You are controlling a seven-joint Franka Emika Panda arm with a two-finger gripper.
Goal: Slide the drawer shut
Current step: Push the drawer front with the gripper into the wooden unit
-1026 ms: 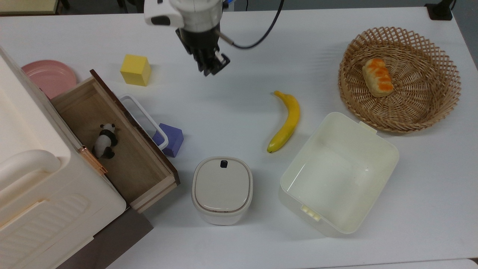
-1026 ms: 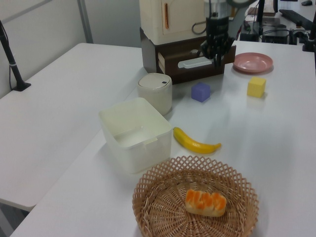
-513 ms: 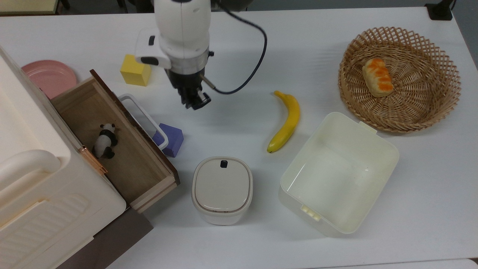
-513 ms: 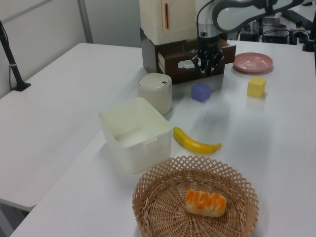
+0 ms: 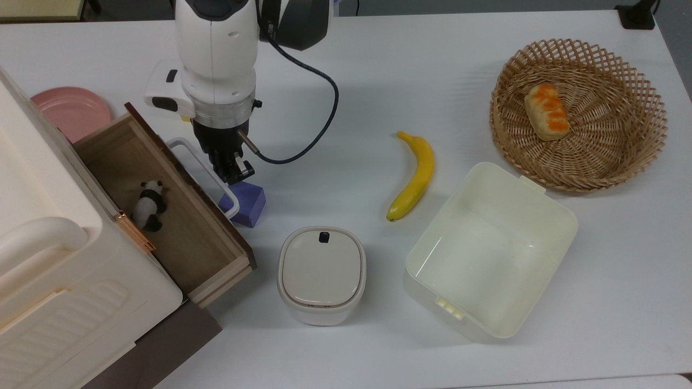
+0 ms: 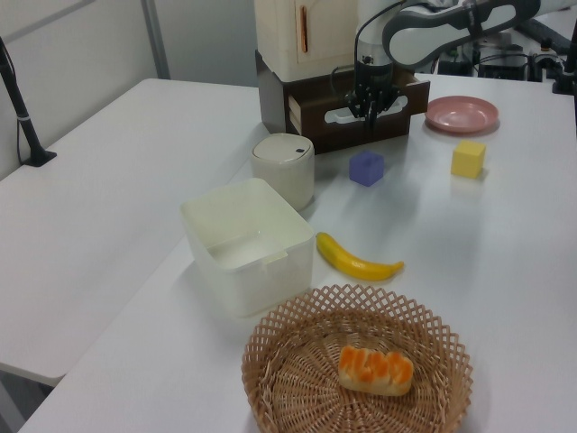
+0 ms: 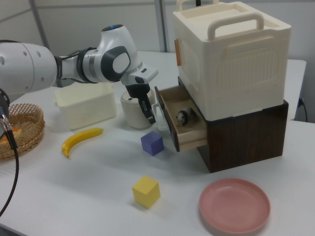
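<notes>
One woven wicker basket (image 6: 356,361) holding an orange-glazed bread roll (image 6: 375,370) sits nearest in the left view, on the white worktop (image 6: 135,180). Behind it: a yellow banana (image 6: 356,261), a cream open plastic tub (image 6: 243,244), a cream lidded bin (image 6: 284,169), a purple cube (image 6: 367,168), a yellow cube (image 6: 468,158).

Farthest back: the cream cabinet (image 7: 231,54), with its shallow light-wood drawer (image 5: 162,205) with dark brown front panel pulled well out, a small panda figure (image 5: 147,204) inside. The black two-finger claw (image 5: 233,174) hangs at the drawer's white loop handle (image 5: 208,174), just above the purple cube; whether it is clenched or released I cannot tell.

Judgement: to close well, press squarely on the front panel or handle, along the drawer's slide line, low enough to bear yet clear of the cube.
</notes>
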